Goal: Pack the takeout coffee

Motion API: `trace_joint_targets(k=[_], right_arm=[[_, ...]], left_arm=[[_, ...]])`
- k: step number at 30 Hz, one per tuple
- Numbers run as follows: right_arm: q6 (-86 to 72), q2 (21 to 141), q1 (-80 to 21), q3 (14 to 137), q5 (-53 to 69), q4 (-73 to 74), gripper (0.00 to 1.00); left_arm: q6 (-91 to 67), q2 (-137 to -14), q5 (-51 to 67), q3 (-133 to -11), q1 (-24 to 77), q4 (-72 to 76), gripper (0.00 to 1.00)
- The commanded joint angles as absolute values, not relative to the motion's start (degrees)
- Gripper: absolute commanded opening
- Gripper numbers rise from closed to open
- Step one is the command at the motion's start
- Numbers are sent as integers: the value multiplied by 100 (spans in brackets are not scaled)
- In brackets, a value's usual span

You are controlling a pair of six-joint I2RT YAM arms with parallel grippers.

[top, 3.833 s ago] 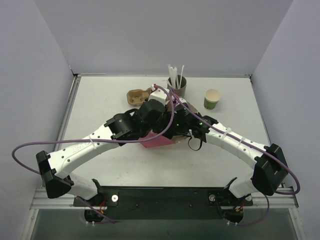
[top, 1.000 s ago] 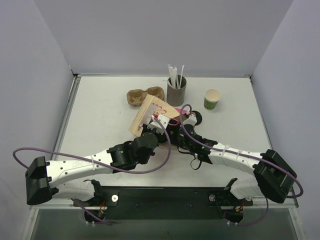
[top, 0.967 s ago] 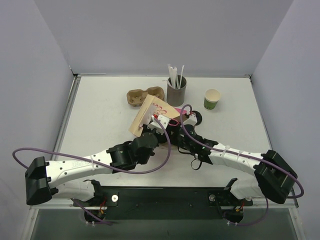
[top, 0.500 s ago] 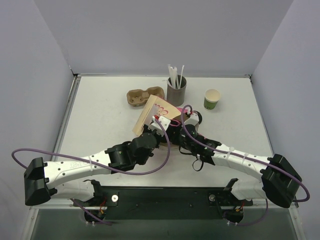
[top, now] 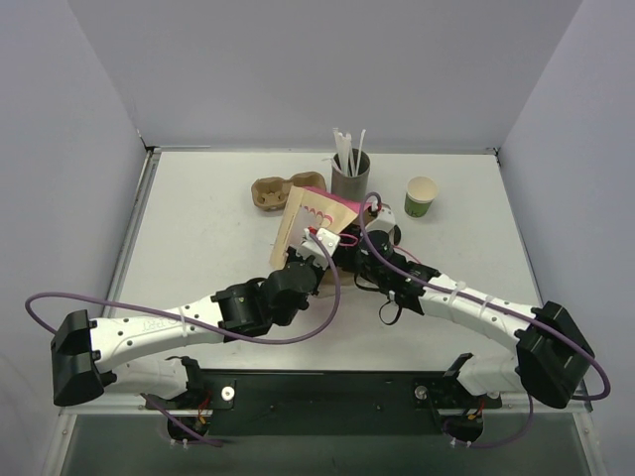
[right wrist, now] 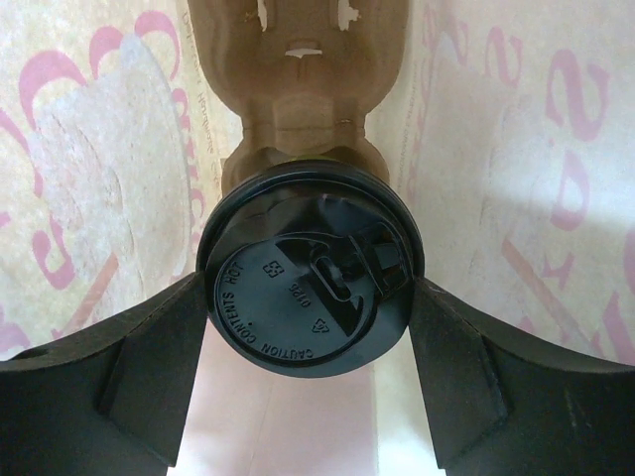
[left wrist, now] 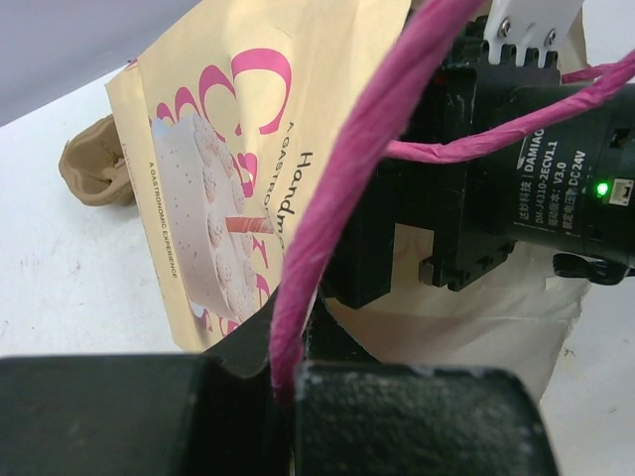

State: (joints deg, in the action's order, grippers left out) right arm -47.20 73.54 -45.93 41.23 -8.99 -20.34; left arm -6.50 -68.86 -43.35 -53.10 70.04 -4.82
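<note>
The takeout coffee shows in the right wrist view as a black round lid on a cup whose body is hidden. My right gripper is shut on it, one finger pressing each side of the lid. It is held inside a tan paper bag with pink print, above a brown cup carrier. In the top view the bag stands tilted at mid table and hides the right fingers. My left gripper is shut on the bag's pink handle and holds it up; it also shows in the top view.
A green cup with a pale cream inside stands at the back right. A grey cylinder of white straws stands just behind the bag. A brown cup carrier lies to the bag's back left. The right arm crosses the table's front right.
The bag lay flat under both arms at first; it has since been lifted by its handle and stands more upright, shifted toward the straws. The left gripper is now a little lower.
</note>
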Motion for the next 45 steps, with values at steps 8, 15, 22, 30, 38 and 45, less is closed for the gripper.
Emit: trace_joint_targets(k=[8, 15, 22, 30, 38, 45], right_arm=[[-4685, 7488, -4561, 4201, -915, -2452, 49], [-4430, 7567, -4825, 4227, -1063, -2338, 49], [-4061, 7488, -5001, 4570, -1300, -2057, 48], [-3428, 7725, -5352, 5307, -1600, -1407, 48], [-3173, 8392, -5554, 5844, -1687, -932, 48], [-3103, 8674, -5634, 5818, -1898, -1248, 48]], left_arm=[[-1151, -6663, -4298, -5336, 6952, -818, 0], [-1546, -6530, -4202, -5221, 6821, -817, 0], [-2047, -6364, -3797, -5186, 6504, -931, 0], [-2996, -6372, -2497, -5510, 5722, -1563, 0], [-3270, -6144, -1872, -5493, 5291, -1635, 0], [-3260, -6012, -1283, -5256, 5203, -1502, 0]])
